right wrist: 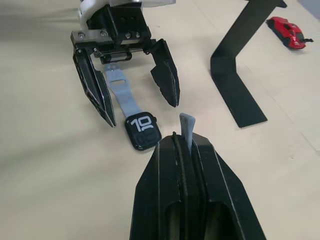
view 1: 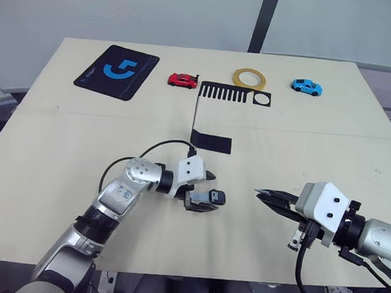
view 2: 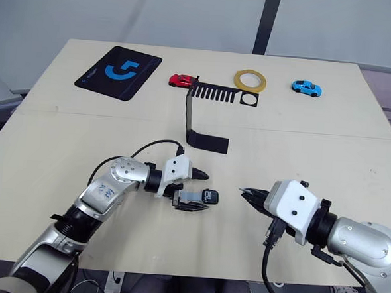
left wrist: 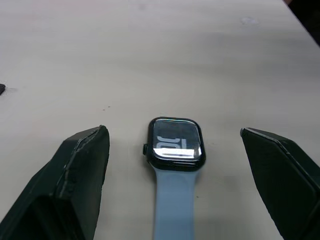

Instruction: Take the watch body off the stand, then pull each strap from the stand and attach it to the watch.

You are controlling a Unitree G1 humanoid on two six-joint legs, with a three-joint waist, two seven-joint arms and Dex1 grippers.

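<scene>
Watch body [right wrist: 141,131] lies flat on the desk [view 1: 62,151], screen up, white digits readable. One strap [right wrist: 122,94] is already joined to it and runs back between the left gripper's [right wrist: 134,102] fingers. Those fingers are spread wide, one on each side of the strap and case, touching neither as far as I can see.

Right gripper [right wrist: 183,150] is held well above the desk, a little way off from the watch body on its free side. Its fingers are pressed together and pinch the second strap [right wrist: 187,128], of which a short pale end sticks out past the tips toward the case.

Stand [view 1: 214,114] is upright farther back on the desk, well apart from both grippers, its slotted top plate bare. Red toy car [view 1: 182,80], tape roll [view 1: 250,77], blue toy car [view 1: 306,87] and black mat [view 1: 117,71] lie behind it, away from the work.

Judgement: step in hand is joining the second strap; task mostly done.

To do it well:
- Line the strap end up with the slot on the case's free edge before pushing; it looks tilted upward now.
- The case is loose on the desk, so it will likely skid. Closing the left fingers on the case or attached strap should brace it.
- Push slowly, level with the desk.

Risk: strap end rides over the case rather than seating.
</scene>
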